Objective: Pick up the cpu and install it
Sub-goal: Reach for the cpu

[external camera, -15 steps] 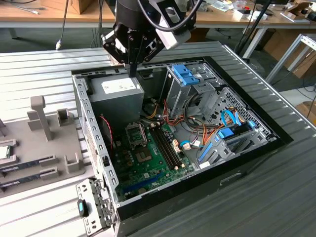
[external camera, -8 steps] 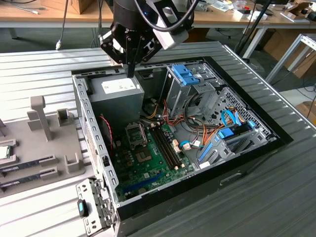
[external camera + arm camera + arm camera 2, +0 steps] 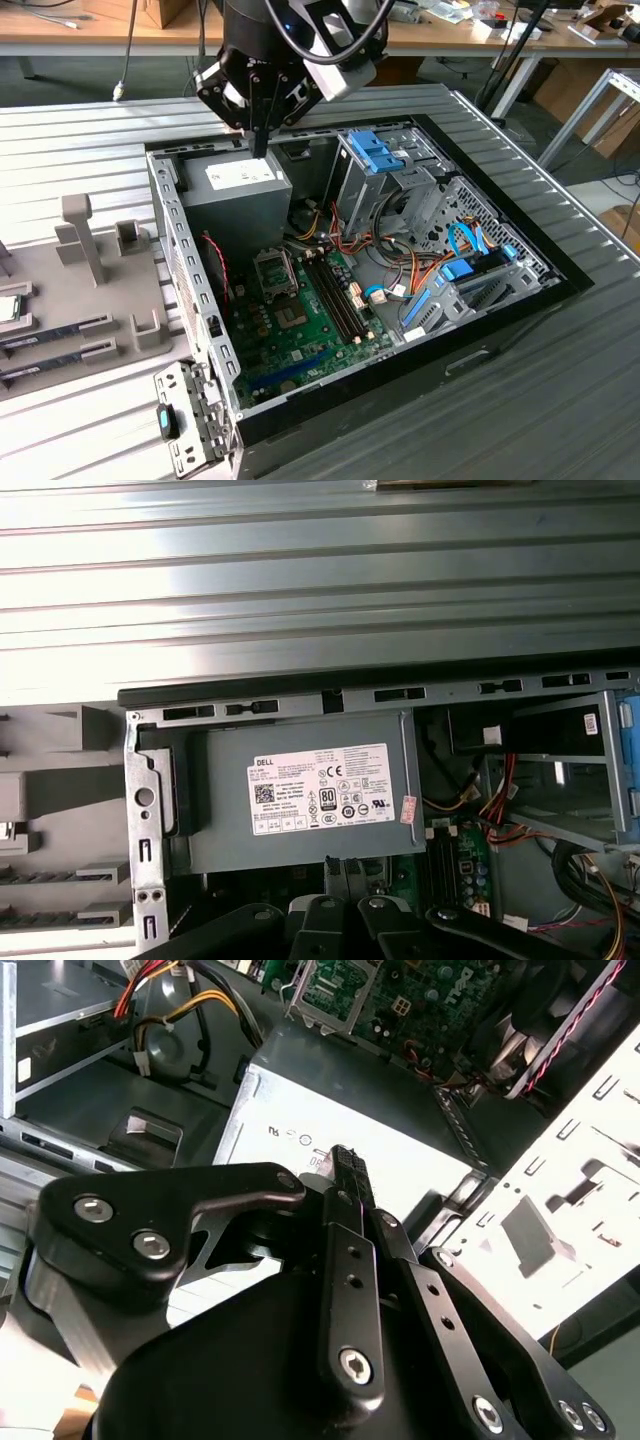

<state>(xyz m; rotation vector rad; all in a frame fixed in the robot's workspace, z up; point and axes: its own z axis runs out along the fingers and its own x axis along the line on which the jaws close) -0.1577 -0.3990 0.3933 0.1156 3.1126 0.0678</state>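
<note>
Jaws pressed together and holding nothing, my fingertips (image 3: 345, 1163) hang just above the grey power supply (image 3: 235, 182) at the rear corner of the open computer case (image 3: 560, 285), as both wrist views also show.

The cpu (image 3: 7, 308) is not beneath me. It lies well apart from the jaws, off toward the exterior view's left, beyond the case wall (image 3: 185, 262), on the grey tray (image 3: 45, 285) that sits on the ribbed metal bench (image 3: 80, 130). It rests flat at the tray's outer edge and is partly cut off by the frame, so I cannot judge how it is turned. Being square, it gives me no long axis to line up on. Just past it from my jaws, 2 memory sticks (image 3: 55, 331) lie in their slots on the same tray.

On the opposite side of the jaws, down on the green motherboard (image 3: 300, 335), the socket (image 3: 275, 272) sits close to the power supply and looks unfilled. As I judge it, the pick has not begun: the chip is untouched, and the case wall stands between it and me.
</note>
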